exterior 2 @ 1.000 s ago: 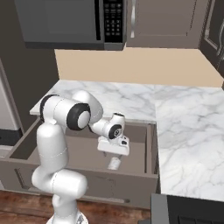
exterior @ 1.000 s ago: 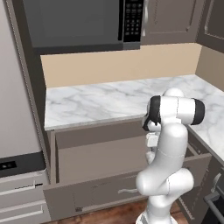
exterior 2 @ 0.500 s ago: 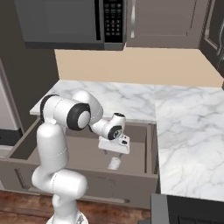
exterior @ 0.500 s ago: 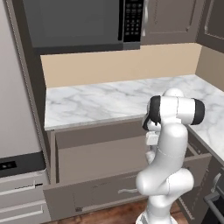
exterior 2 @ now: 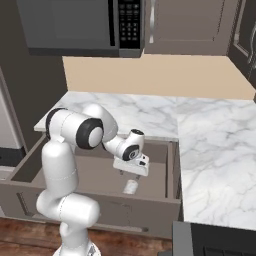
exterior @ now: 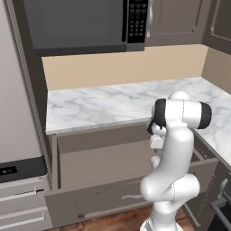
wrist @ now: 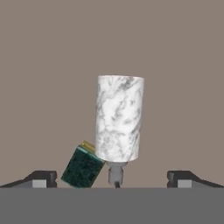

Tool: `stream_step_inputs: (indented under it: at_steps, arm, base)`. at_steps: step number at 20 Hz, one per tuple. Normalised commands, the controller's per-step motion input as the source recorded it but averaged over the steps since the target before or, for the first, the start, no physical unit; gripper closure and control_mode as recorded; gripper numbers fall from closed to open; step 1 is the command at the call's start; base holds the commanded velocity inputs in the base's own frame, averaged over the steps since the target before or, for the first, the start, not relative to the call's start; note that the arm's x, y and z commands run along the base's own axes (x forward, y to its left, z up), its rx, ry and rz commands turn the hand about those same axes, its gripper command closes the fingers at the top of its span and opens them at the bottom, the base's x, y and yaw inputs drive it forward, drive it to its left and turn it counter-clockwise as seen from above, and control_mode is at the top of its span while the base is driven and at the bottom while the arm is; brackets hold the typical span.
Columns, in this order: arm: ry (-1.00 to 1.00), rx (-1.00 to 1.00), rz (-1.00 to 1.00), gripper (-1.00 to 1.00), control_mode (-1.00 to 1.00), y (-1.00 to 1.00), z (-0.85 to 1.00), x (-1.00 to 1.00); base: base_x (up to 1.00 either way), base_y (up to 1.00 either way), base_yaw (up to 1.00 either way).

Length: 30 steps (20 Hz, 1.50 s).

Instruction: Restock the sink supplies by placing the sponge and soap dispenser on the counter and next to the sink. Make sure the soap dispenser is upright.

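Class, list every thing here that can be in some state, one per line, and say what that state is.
drawer: pulled open.
soap dispenser: lying on its side on the drawer floor, not held.
sponge: on the drawer floor, against the dispenser.
gripper: jaws wide open, above the dispenser.
microwave: door shut.

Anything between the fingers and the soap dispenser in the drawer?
Nothing visible. In the hand view the open gripper looks straight down at the soap dispenser lying on the drawer floor, with bare space above it. The sponge sits against its pump end, beside it rather than over it.
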Motion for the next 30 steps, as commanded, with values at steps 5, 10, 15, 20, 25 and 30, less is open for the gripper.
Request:
stream_step_inputs:
  at_steps: [5,10,15,20,25,30]
  arm:
    - [-0.05,0.0,-0.03,-1.0,-1.0,0.0,-0.06,0.0]
    - [-0.01,0.0,-0.01,-1.0,-1.0,0.0,-0.1,0.03]
    - [0.0,0.0,0.0,-1.0,-1.0,0.0,-0.21,0.13]
    - [0.0,0.0,0.0,-1.0,-1.0,0.0,-0.2,0.07]
    - [0.0,0.0,0.0,-1.0,-1.0,0.0,-0.19,0.04]
    - [0.0,0.0,0.0,-1.0,-1.0,-0.01,-0.23,0.0]
  base:
    - [0.0,0.0,0.0]
    - [0.0,0.0,0.0]
    - [0.0,0.0,0.0]
    - [0.0,0.0,0.0]
    - [0.0,0.0,0.0]
    - [0.0,0.0,0.0]
